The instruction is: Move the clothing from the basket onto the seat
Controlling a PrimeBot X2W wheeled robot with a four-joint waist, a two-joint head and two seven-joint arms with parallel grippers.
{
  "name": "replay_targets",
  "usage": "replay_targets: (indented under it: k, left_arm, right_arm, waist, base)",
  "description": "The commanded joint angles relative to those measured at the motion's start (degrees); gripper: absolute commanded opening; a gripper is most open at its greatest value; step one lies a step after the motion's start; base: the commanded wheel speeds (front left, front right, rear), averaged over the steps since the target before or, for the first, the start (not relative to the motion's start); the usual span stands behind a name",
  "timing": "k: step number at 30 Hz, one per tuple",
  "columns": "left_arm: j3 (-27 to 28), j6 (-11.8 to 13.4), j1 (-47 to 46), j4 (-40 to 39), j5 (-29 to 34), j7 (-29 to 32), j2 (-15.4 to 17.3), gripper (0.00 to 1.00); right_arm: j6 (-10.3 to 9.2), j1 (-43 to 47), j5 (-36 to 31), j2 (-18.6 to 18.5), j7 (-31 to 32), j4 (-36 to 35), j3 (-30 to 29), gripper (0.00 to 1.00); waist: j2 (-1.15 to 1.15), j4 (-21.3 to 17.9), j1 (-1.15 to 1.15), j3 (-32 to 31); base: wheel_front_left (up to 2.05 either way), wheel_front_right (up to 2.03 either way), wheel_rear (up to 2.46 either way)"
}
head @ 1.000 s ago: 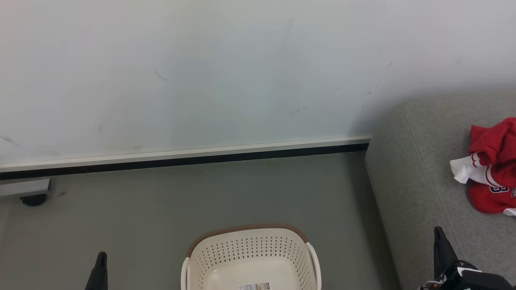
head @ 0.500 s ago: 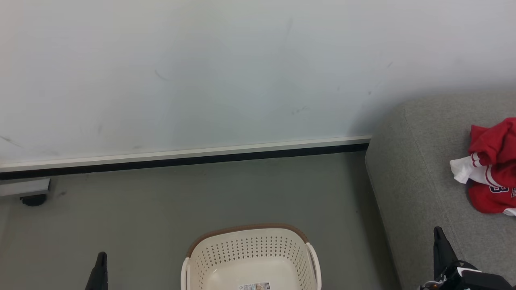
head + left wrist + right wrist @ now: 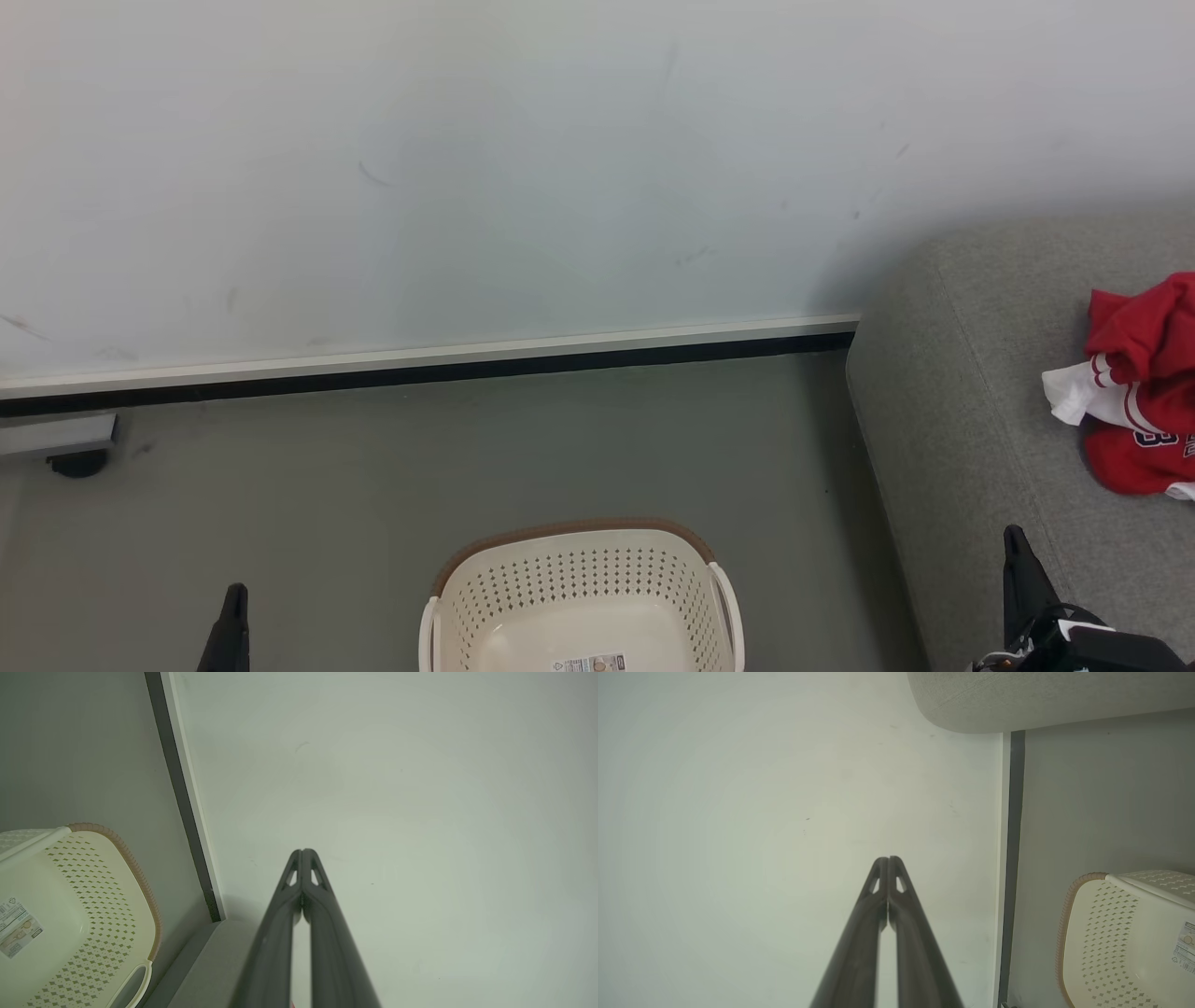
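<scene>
— Red cloth with white panels: the clothing [image 3: 1144, 392], heaped on the seat [image 3: 962, 420], well to the right of the basket [image 3: 579, 569] and apart from it. Dark lettering on one fold, cut off at the edge of the head view.

— And inside the basket?

— Bare cream bottom as far as visible, with a barcode sticker [image 3: 588, 664] on it. Near part out of the head view, so not fully checkable.

— Hands?

— Left hand [image 3: 233, 630] low, to the left of the basket. Right hand [image 3: 1022, 569] to the right of the basket, seen against the seat. Each with fingers pressed together tip to tip in its wrist view, pinching nothing.

— Pointing where?

— Past the basket, toward the pale wall [image 3: 467, 187] beyond it, above the dark skirting [image 3: 420, 369] and the grey floor [image 3: 373, 467].

— Step in hand, then?

— Most likely the close of the job: garments on the seat, arms parked on either side of the basket. Possibly a last check.

— Next move?

— Look down into the basket first. If anything left in its hidden near part: spread one hand, reach in, pinch a fold, lift clear of the brown rim, carry it right of the basket onto the seat. Otherwise nothing but rest.
</scene>
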Motion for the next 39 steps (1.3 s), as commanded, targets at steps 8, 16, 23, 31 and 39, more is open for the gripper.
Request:
replay_targets:
  k: [8,16,23,31,39]
  left_arm:
    - [0.2,-0.1,-0.5,0.1,-0.5,0.2,0.2,0.0]
    - [0.2,-0.1,-0.5,0.1,-0.5,0.2,0.2,0.0]
    - [0.2,-0.1,-0.5,0.1,-0.5,0.2,0.2,0.0]
    - [0.2,-0.1,-0.5,0.1,-0.5,0.2,0.2,0.0]
    - [0.2,-0.1,-0.5,0.1,-0.5,0.2,0.2,0.0]
  right_arm:
    - [0.02,0.0,-0.2,0.1,0.1,-0.1,-0.2,0.0]
    - [0.02,0.0,-0.3,0.2,0.2,-0.1,-0.2,0.0]
    - [0.02,0.0,-0.3,0.2,0.3,-0.1,-0.3,0.0]
    - [0.02,0.0,-0.4,0.3,0.3,-0.1,-0.3,0.0]
    - [0.02,0.0,-0.4,0.3,0.4,-0.1,-0.4,0.0]
  waist:
    - [0.0,0.0,0.0,0.0]
    - [0.0,0.0,0.0,0.0]
    - [0.0,0.0,0.0,0.0]
    - [0.0,0.0,0.0,0.0]
    - [0.0,0.0,0.0,0.0]
  base:
    - [0.0,0.0,0.0]
    - [0.0,0.0,0.0]
    - [0.0,0.0,0.0]
    - [0.0,0.0,0.0]
    - [0.0,0.0,0.0]
